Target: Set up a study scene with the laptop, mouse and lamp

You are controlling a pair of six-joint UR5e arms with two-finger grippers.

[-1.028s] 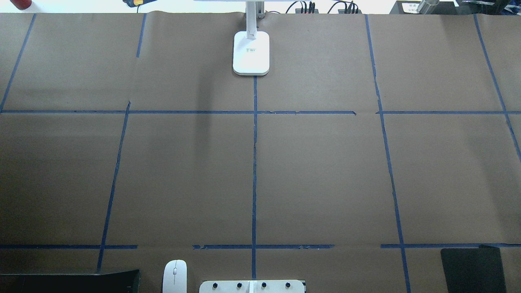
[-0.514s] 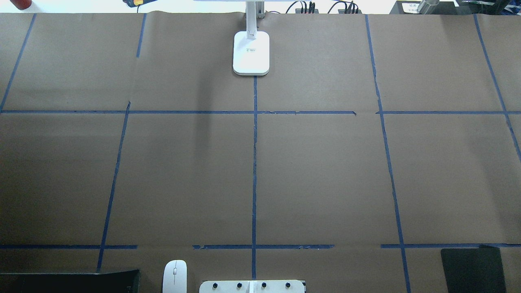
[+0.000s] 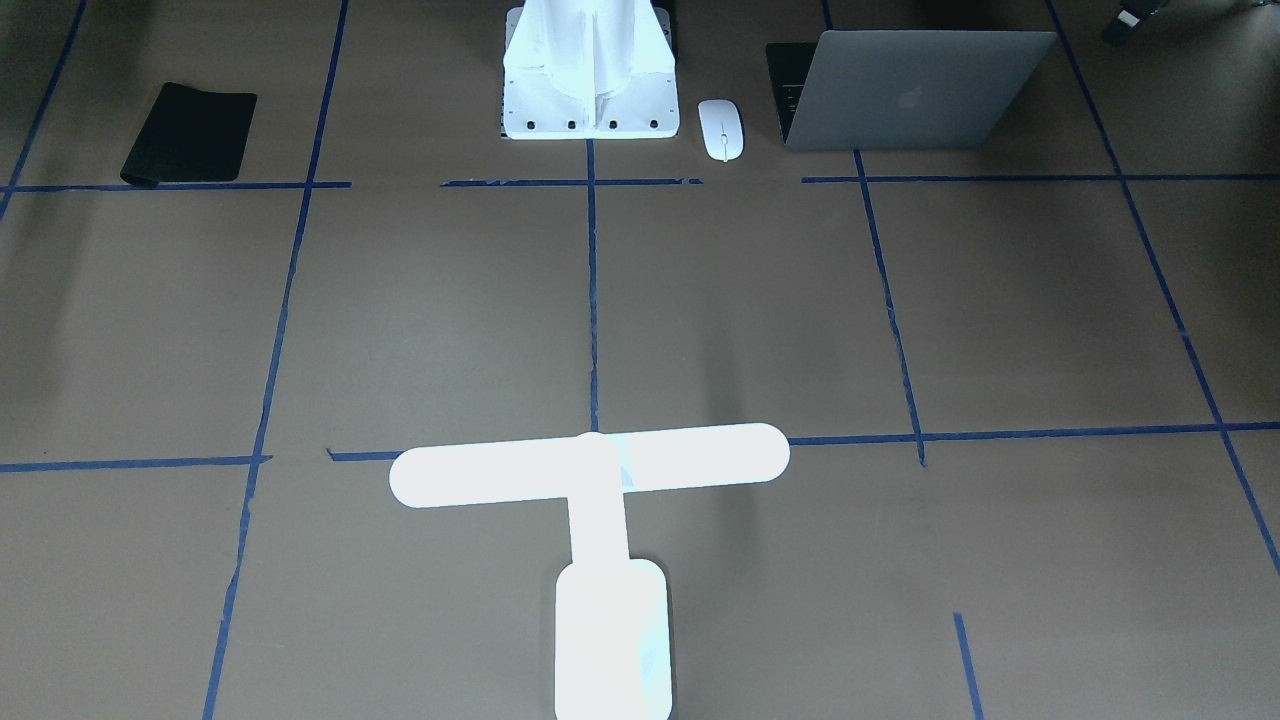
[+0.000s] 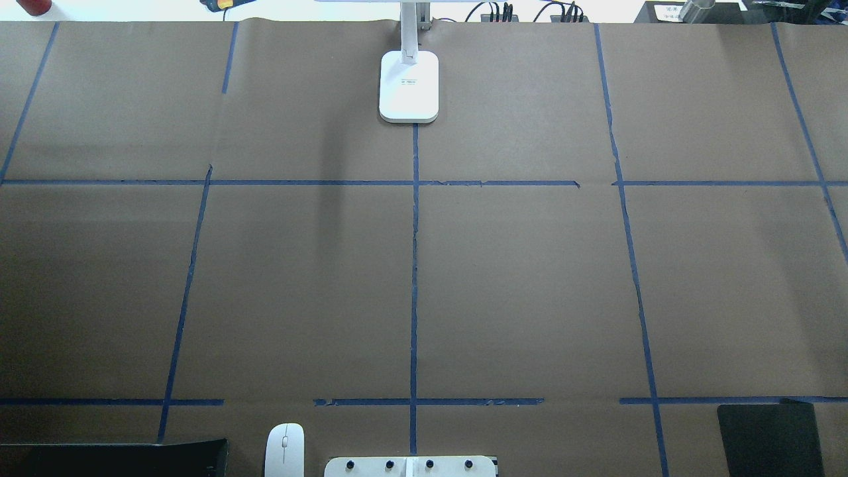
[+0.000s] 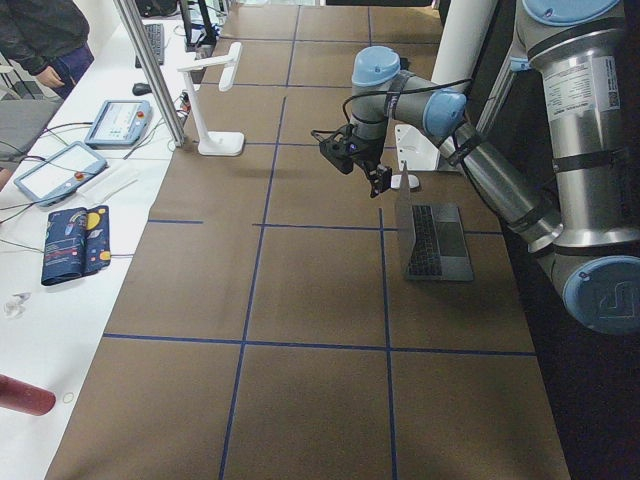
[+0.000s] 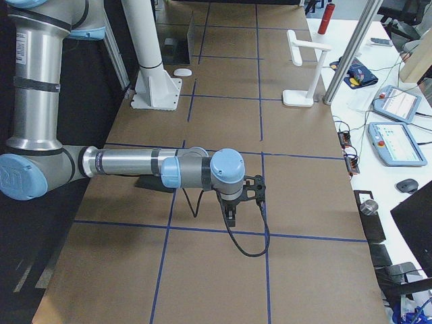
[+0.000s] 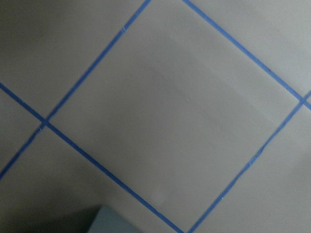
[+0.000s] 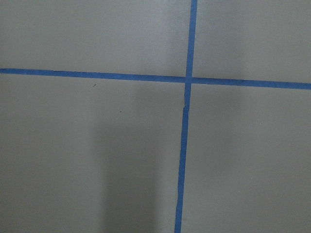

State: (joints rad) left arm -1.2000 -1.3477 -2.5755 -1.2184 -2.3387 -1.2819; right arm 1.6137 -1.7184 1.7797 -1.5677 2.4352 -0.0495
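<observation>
Along near edge laptop [image 3: 915,90] and mouse [image 3: 721,129], at far edge lamp [image 4: 409,86], broad brown paper [image 4: 530,285] between; left gripper [image 5: 380,178] and right gripper [image 6: 231,216] open and empty.

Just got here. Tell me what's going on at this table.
Two robot arms are setting up a study scene; neither holds anything yet. The laptop sits open at the robot's edge of the table, the mouse beside it, and the lamp stands at the far edge. The left gripper hovers near the laptop, the right gripper over bare table. Both are open.
</observation>
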